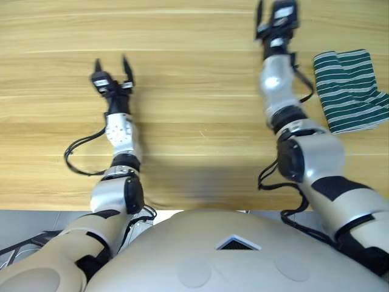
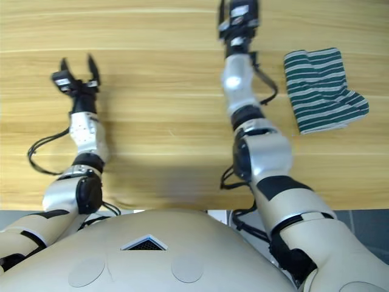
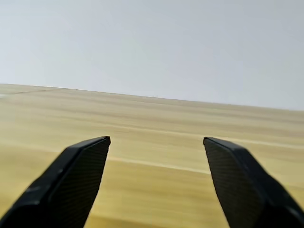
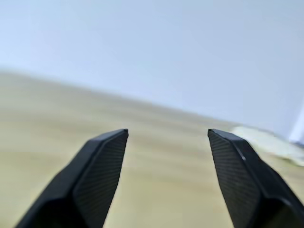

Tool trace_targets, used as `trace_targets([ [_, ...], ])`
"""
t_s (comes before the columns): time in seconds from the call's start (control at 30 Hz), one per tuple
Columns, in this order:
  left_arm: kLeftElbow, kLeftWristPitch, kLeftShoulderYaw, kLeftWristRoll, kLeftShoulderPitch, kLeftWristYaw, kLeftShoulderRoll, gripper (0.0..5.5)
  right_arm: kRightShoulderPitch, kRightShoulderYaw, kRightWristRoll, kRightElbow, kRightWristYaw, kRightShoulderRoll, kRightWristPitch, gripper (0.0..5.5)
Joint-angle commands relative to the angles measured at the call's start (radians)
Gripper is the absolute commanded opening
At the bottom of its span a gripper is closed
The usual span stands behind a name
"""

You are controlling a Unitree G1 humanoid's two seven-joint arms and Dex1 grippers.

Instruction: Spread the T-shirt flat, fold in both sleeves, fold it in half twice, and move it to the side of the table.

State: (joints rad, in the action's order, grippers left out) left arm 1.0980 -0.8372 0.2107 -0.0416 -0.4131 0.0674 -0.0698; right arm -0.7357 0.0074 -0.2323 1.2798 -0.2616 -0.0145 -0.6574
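Left hand (image 1: pixel 111 61) and right hand (image 4: pixel 167 132), two in all, are gaping wide, gripping nothing. One folded T-shirt (image 1: pixel 349 91) is lying on the surface (image 1: pixel 194 109), right side.

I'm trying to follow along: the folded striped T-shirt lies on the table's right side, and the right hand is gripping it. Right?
Not quite. The right wrist view shows the right hand open and empty, and the left eye view shows it apart from the T-shirt, which does lie folded on the right side of the table.
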Motion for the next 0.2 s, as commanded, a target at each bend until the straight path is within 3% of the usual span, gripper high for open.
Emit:
trace_targets([
  [0.03,0.04,0.024,-0.081,0.087,-0.058,-0.055,0.059,3.64,0.082,0.057,-0.04,0.008,0.003,0.067,-0.011,3.1],
  [0.2,-0.016,-0.05,-0.126,0.106,0.023,-0.064,0.114,3.64,0.198,0.119,-0.087,-0.03,-0.064,0.11,-0.085,3.1],
])
